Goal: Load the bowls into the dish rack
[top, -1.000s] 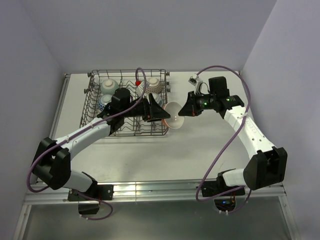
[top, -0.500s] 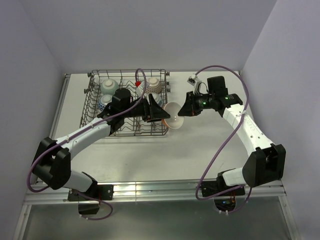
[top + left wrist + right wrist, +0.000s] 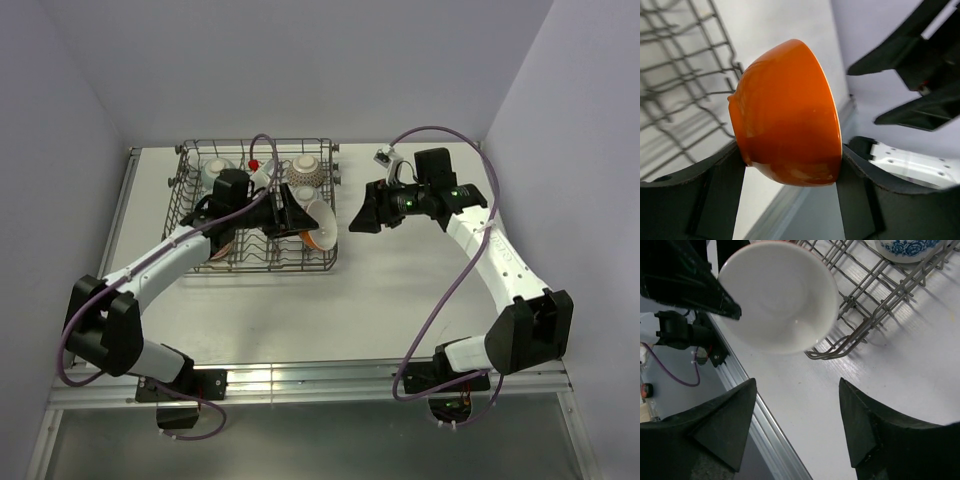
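The left gripper (image 3: pixel 297 213) stays clamped on the white-and-orange bowl (image 3: pixel 316 226) and has swung it from just beside the dish rack (image 3: pixel 186 205) to above its right-hand tines, so lowering looks next. The right gripper (image 3: pixel 365 212), jaws spread and empty, has barely moved. Farther back, a speckled bowl (image 3: pixel 305 170) and a pale green bowl (image 3: pixel 217 172) sit racked.

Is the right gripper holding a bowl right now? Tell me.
No: the right wrist view shows the right gripper with fingers apart and nothing between them, while the left gripper clamps the orange-outside bowl.
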Tool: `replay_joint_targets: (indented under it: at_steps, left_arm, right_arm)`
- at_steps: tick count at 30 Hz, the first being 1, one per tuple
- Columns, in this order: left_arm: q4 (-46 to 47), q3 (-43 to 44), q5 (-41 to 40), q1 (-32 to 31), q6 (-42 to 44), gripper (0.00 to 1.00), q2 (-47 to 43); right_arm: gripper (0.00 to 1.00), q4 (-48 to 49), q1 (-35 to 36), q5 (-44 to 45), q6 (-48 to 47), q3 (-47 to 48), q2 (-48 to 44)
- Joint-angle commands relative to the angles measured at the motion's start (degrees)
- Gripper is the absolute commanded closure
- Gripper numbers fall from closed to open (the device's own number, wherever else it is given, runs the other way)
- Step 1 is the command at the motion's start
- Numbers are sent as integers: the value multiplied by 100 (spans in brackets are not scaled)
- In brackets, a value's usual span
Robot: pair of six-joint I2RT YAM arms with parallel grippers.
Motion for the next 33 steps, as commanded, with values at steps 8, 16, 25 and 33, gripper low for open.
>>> replay_joint_targets:
  at_steps: [8, 16, 25, 33]
  left_arm:
    - [-2656, 1692, -2554, -51, 2762, 100, 324]
    - [-3044, 1947, -4496, -701, 3255, 100, 587]
    - [-3712, 2677, -5614, -1246, 3300, 100, 1369]
    - [-4170, 3152, -6239, -1659, 3361, 100, 2002]
  right_arm:
    - [22, -374, -529, -59, -293, 278, -127]
    - [21, -734, -899, -33, -583, 533, 14]
    - [21, -805, -1013, -24, -662, 454, -12]
    - [20, -893, -1110, -50, -759, 445, -21]
